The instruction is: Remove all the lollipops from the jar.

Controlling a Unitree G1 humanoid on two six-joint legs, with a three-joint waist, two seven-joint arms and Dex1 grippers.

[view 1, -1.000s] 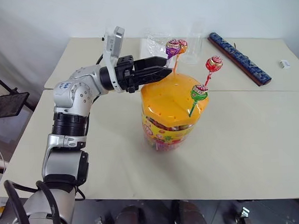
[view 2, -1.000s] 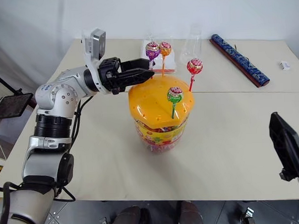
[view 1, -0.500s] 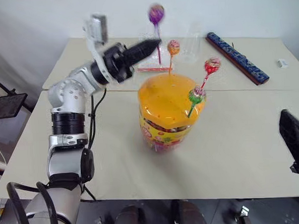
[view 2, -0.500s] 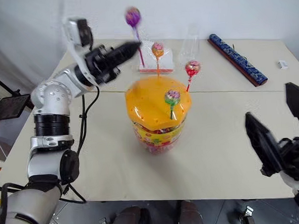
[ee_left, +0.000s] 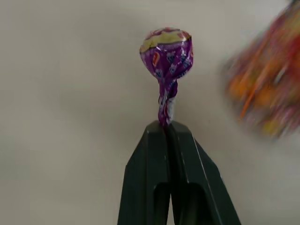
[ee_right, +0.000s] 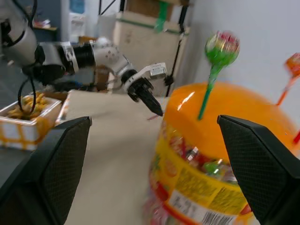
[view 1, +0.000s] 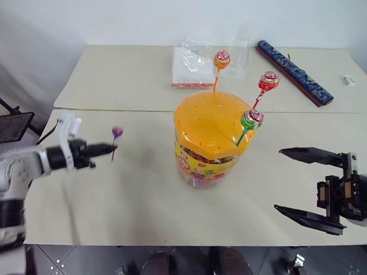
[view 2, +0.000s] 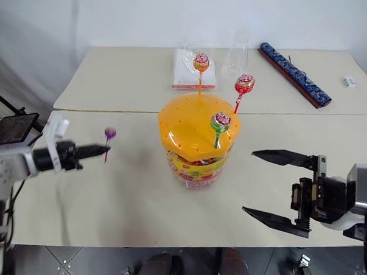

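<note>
Three lollipops, orange (view 1: 221,60), red (view 1: 268,81) and green (view 1: 251,118), stand stick-down in the jar (view 1: 211,136), the green probably nearest the wide-open right gripper (view 1: 307,190), while the left gripper (view 1: 105,149) pinches the purple lollipop (view 1: 116,133) well away.

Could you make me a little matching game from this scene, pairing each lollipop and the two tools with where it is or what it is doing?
Things:
1. purple lollipop
2. green lollipop
3. orange lollipop
4. right tool

Places or states:
A. stuck in the far side of the jar lid
B. open, beside the jar
C. pinched by its stick in the shut left tool, away from the jar
D. stuck in the near right of the jar lid

Pairs: 1-C, 2-D, 3-A, 4-B
</note>
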